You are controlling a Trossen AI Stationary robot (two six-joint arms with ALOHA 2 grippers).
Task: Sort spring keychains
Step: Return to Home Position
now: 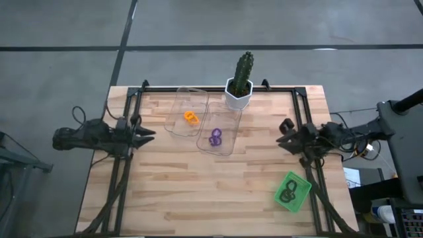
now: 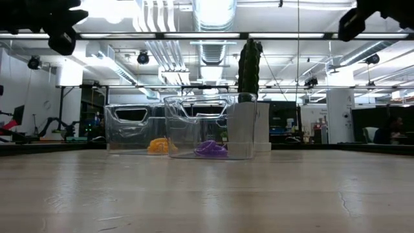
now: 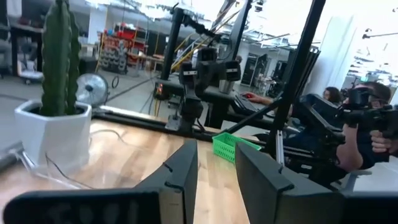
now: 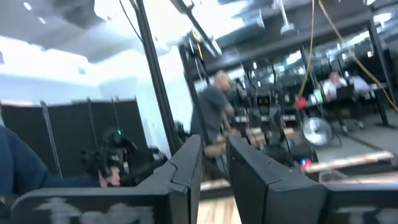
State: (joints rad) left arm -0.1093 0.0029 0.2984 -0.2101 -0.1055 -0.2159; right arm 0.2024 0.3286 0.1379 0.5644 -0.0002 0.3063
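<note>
Parking both arms looks like the step in hand, since every spring keychain I can see already sits in a container. The purple keychains [image 1: 215, 138] lie in the right transparent bin [image 1: 232, 129], the orange keychains [image 1: 191, 118] in the left transparent bin [image 1: 177, 112], and the black keychains [image 1: 286, 194] in the green basket [image 1: 302, 186] near the table's [image 1: 198, 192] right front corner. The sorting appears finished, so the next move probably calls only for settling each arm into its rest pose, clear of the bins and the cactus [image 1: 244, 69].

The left tool [image 1: 147, 134] sits at the table's left edge, its arm stretched high and level and pointing inward across the table. Its wrist view shows the two fingers a little apart with nothing between them. The right tool [image 1: 284, 137] mirrors it at the right edge and points back toward the centre, its fingers likewise parted by a narrow gap and holding nothing. In the low view both arms hang high, well above the table top.
</note>
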